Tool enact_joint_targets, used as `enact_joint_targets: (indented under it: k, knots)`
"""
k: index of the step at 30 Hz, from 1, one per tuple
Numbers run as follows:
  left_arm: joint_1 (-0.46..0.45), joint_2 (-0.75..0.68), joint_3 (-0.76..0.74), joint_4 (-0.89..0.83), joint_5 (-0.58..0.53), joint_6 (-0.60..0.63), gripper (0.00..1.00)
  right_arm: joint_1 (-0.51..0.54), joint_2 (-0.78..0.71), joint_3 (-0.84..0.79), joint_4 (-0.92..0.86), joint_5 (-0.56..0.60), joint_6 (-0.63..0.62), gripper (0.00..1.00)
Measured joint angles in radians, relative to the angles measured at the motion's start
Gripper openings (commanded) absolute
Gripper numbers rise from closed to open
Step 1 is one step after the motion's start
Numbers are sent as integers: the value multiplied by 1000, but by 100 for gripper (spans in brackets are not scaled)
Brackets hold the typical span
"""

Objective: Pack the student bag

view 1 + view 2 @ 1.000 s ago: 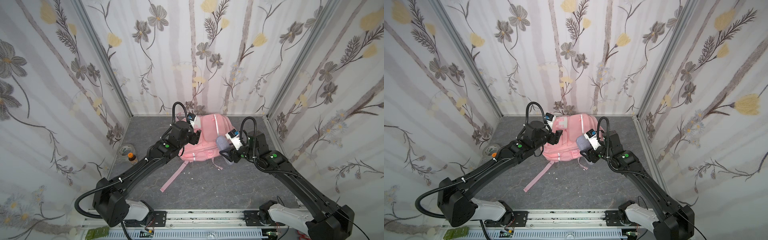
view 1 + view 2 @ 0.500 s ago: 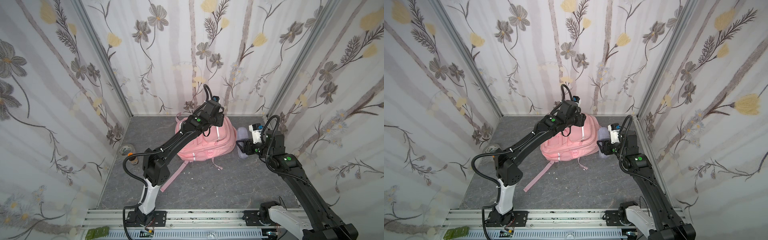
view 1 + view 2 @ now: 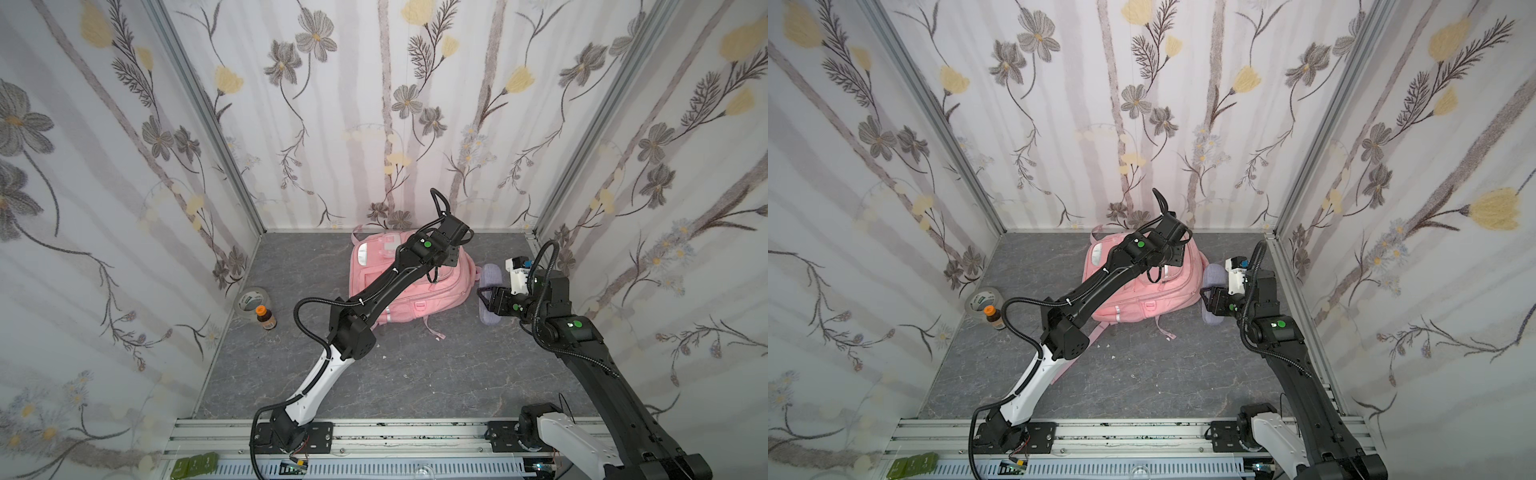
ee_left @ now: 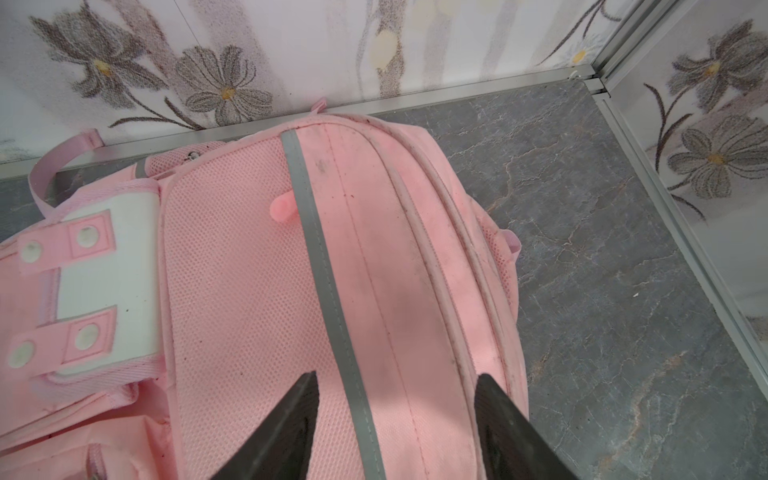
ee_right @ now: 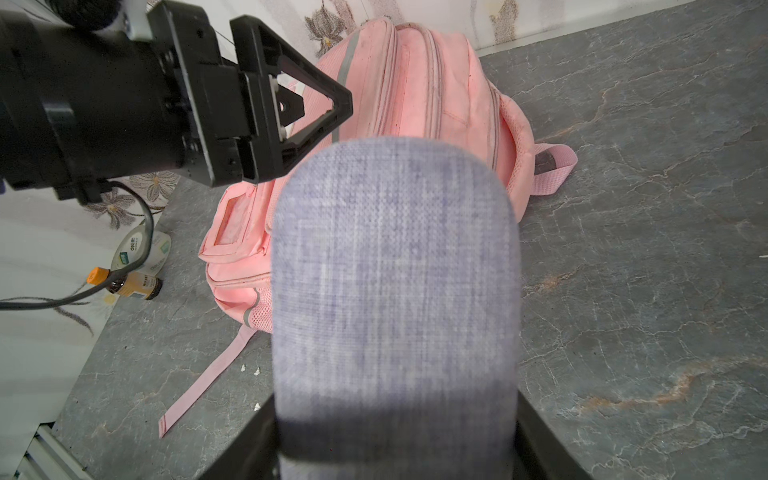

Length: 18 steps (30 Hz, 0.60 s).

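The left tool (image 4: 395, 386) hangs spread above the student bag (image 4: 232, 291), I'd guess going for a zipper. The right tool (image 3: 489, 299) pinches a lilac pouch (image 5: 395, 270), bag just ahead, ready to stuff in.

Pouch (image 5: 395, 270) blurred, student bag (image 3: 440, 291) partly behind left arm (image 3: 390, 279)

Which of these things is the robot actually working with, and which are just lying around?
In the job: student bag; purple pouch, held in the right gripper; left gripper, open over the bag.
Lying about for now: tape roll; orange-capped bottle.
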Motion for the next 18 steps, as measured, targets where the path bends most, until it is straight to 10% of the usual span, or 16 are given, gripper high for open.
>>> enact_joint_targets:
  k: [18]
  knots:
    - [-35, 39, -40, -10, -39, 12, 39, -9, -39, -49, 0, -25, 0, 0]
